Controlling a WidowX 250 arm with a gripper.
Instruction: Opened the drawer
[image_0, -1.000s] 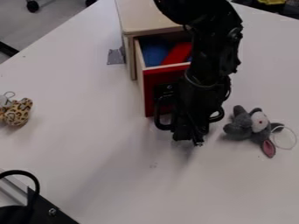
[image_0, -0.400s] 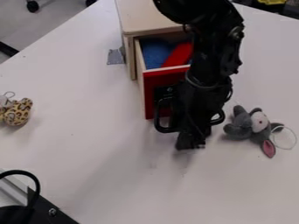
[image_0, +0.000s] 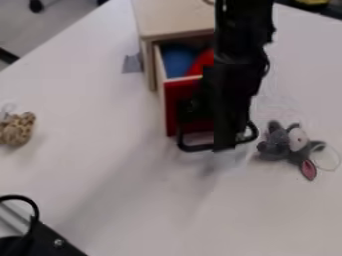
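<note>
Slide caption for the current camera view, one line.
Open red-fronted drawer with blue and red contents, black robot arm in front, gray plush toy on the white table.

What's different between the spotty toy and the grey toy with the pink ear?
The spotty toy is yellowish with dark spots, but the grey toy is mostly plain grey. The spotty toy sits at the left edge of the picture, while the grey toy lies to the right, near the red-fronted drawer. The grey toy shows a pink ear; I see no pink on the spotty toy. Both lie on the white table.
</note>
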